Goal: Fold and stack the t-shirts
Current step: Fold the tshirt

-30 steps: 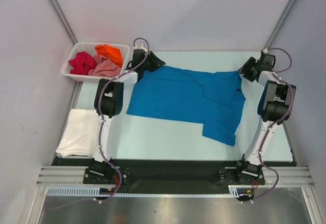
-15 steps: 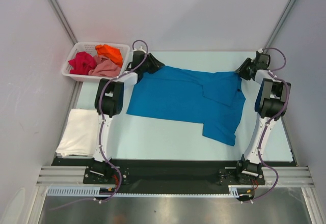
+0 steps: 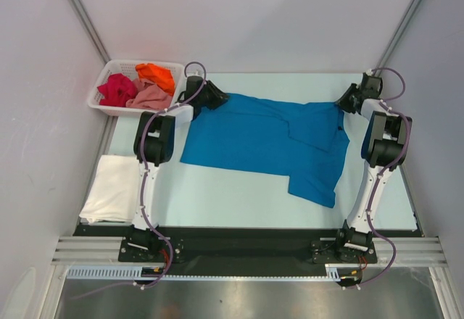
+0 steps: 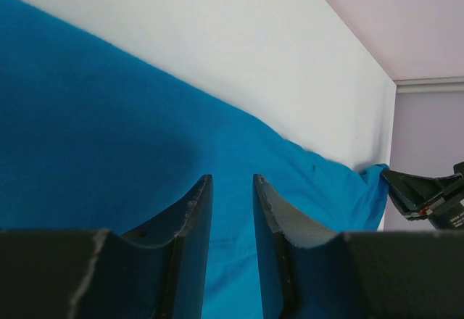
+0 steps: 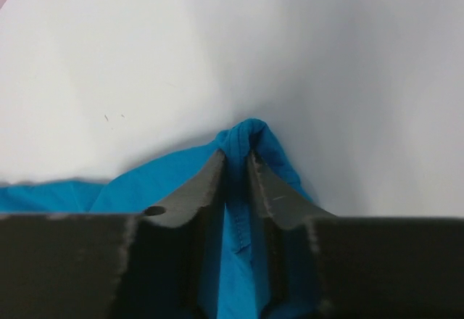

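1. The bright blue cloth t-shirt [image 3: 268, 141] lies spread across the pale counter [image 3: 232, 199], its far edge toward the back wall.
2. My right pincer [image 5: 238, 156] has just narrowed onto the far right corner and now clenches a peak of blue cloth.
3. My left pincer [image 4: 232, 181] sits at the far left corner with its jaws narrowly apart. I cannot tell whether it grips.
4. The shirt itself has hardly shifted. I judge both far corners are being secured to straighten the far edge.
5. A folded white cloth t-shirt [image 3: 112, 188] waits near left. The crimson t-shirt [image 3: 116, 88], orange t-shirt [image 3: 156, 76] and dusty pink t-shirt [image 3: 150, 98] fill the white slotted plastic basket [image 3: 127, 62].
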